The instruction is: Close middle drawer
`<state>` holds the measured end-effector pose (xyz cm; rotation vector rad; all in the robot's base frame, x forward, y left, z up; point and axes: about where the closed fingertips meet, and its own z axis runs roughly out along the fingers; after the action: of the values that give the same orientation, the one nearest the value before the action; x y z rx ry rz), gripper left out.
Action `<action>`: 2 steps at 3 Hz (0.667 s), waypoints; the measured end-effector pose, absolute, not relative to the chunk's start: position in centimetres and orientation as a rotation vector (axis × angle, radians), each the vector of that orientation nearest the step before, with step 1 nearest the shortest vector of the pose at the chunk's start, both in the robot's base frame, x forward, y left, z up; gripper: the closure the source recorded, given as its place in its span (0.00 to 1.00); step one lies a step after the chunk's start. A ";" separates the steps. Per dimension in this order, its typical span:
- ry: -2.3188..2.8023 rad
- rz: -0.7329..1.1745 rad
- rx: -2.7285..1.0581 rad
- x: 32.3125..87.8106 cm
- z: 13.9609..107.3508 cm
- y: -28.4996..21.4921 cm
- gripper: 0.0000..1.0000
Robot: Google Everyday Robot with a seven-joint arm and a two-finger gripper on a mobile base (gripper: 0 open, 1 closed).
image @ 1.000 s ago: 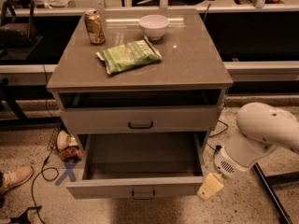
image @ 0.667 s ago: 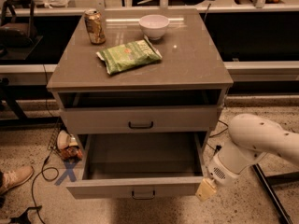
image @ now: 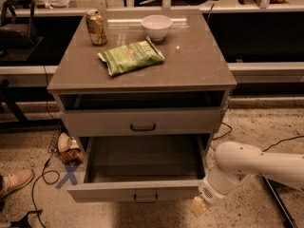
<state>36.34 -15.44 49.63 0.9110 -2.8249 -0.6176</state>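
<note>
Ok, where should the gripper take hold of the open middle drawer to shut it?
Meet the middle drawer at its flat front, around the small bar handle at centre, coming from the front: it is pulled straight out of the cabinet, so a centred push likely slides it in squarely. The gripper sits low by its right front corner.

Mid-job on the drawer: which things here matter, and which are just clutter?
Job: middle drawer, pulled out; tool, low by the drawer's front right corner.
Lying about: can, white bowl, green chip bag, all on the cabinet top; shoe on the floor.
</note>
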 end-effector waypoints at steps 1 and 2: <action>-2.928 -0.578 0.838 38.0 46.4 -14.8 1.00; -2.928 -0.579 0.837 38.0 46.4 -14.8 1.00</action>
<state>38.03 -14.81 46.35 0.8373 -2.9278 -0.5791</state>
